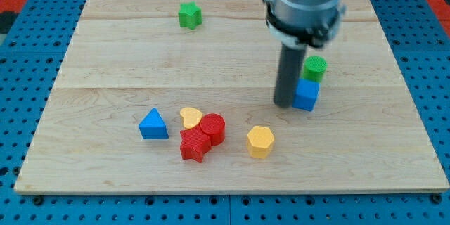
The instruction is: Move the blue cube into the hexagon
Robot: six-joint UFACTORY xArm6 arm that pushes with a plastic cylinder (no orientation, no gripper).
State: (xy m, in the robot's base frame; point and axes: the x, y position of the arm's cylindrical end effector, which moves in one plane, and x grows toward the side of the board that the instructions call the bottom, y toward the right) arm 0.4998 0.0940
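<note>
The blue cube sits at the view's right of centre on the wooden board. The yellow hexagon lies below and to the left of it, a short gap away. My tip rests on the board right against the cube's left side. A green cylinder stands just above the cube, touching or nearly touching it.
A cluster lies left of the hexagon: a red cylinder, a red star and a yellow heart. A blue triangle sits further left. A green star is near the top. The board's edges border a blue pegboard.
</note>
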